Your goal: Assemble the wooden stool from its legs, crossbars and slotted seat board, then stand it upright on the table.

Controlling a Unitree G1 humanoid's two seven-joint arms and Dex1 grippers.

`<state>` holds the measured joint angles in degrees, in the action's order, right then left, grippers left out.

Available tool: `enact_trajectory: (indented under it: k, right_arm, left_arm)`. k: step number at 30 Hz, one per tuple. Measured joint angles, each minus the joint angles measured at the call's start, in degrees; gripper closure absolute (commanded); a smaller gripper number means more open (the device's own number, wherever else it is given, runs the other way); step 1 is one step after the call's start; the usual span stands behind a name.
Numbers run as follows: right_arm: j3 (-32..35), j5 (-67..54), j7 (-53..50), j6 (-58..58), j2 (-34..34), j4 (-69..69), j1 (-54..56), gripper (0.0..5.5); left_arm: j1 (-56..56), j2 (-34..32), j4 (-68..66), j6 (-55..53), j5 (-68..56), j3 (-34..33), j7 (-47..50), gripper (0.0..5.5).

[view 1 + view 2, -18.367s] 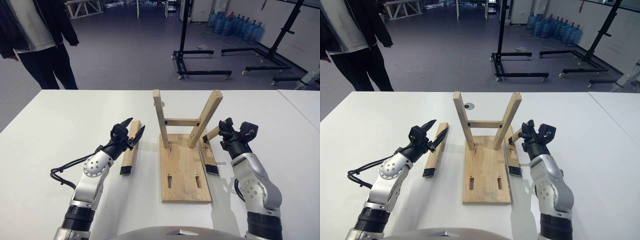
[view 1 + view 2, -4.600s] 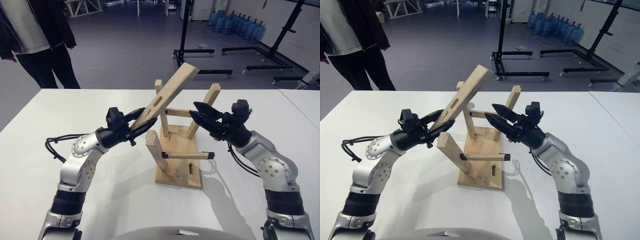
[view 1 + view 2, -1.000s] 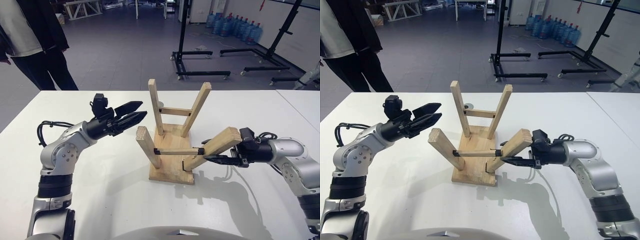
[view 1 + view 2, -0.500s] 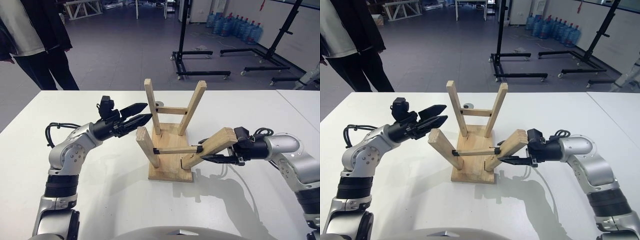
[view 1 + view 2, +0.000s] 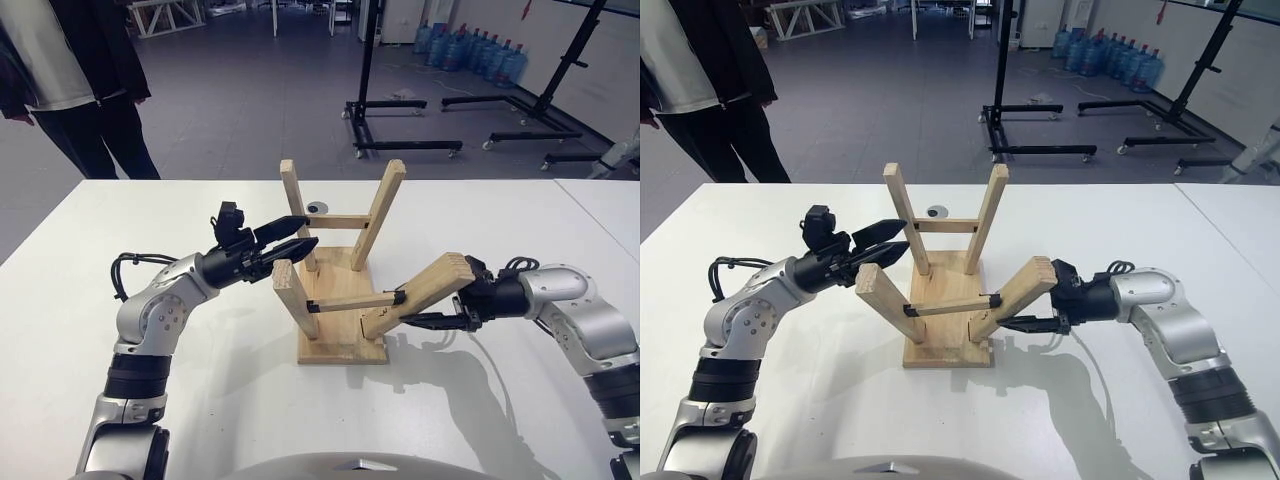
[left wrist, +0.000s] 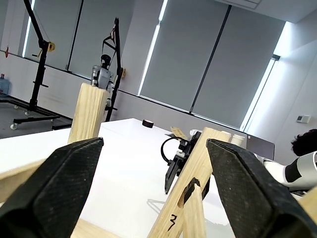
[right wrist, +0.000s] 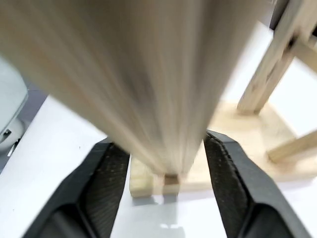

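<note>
Four legs rose from one seat board lying flat on the surface, joined in pairs by two crossbars. The left gripper hovered just beside the top of the near left leg, jaws wide apart, holding nothing. The right gripper had its jaws clamped on the tilted near right leg.

Black wheeled stands upper centre-right; blue water jugs top right; small round disc mid-frame.
</note>
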<state>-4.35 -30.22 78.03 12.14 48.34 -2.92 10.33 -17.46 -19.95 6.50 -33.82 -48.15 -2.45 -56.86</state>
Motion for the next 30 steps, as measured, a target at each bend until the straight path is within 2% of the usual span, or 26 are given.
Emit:
enact_trajectory:
  k: [1,6,12,15,17,20,22,26,30]
  right_arm:
    - [0.1,0.1,-0.6,0.2,-0.3,0.0,0.0,2.22]
    - [1.4,0.9,-3.4,1.5,-0.8,-1.6,-1.9,2.22]
    - [4.0,0.9,-4.3,4.2,1.1,-5.4,-11.5,2.22]
    - [3.6,1.2,-5.8,5.5,0.8,-7.8,-16.3,2.22]
    - [2.6,2.2,-7.8,5.8,-0.6,-8.4,-19.2,2.22]
    - [2.3,3.4,-10.2,5.0,-2.5,-8.0,-22.7,2.22]
    - [2.3,5.1,-12.2,2.9,-4.0,-7.0,-24.2,2.22]
    - [1.8,9.1,-18.1,-1.1,-8.1,-5.8,-27.0,2.22]
    - [0.0,13.2,-23.5,-5.0,-11.6,-4.1,-27.2,2.22]
  left_arm:
    - [0.1,0.1,0.0,0.0,0.0,0.0,0.0,1.69]
    - [1.2,0.3,0.0,0.3,0.0,-0.2,0.1,1.69]
    - [1.8,-0.2,0.7,0.5,-0.4,-2.9,1.2,1.69]
    - [3.7,-2.7,2.3,0.5,-0.5,-6.2,1.6,1.69]
    - [6.5,-7.4,2.6,1.1,2.6,-6.9,1.2,1.69]
    - [13.0,-15.4,2.6,3.8,13.1,-1.3,-1.8,1.69]
    - [17.1,-17.9,2.4,5.9,17.7,2.4,-3.5,1.69]
    - [21.2,-18.7,2.3,9.0,23.7,9.0,-4.3,1.69]
    - [22.0,-15.9,1.6,10.5,26.4,13.9,-3.6,1.69]
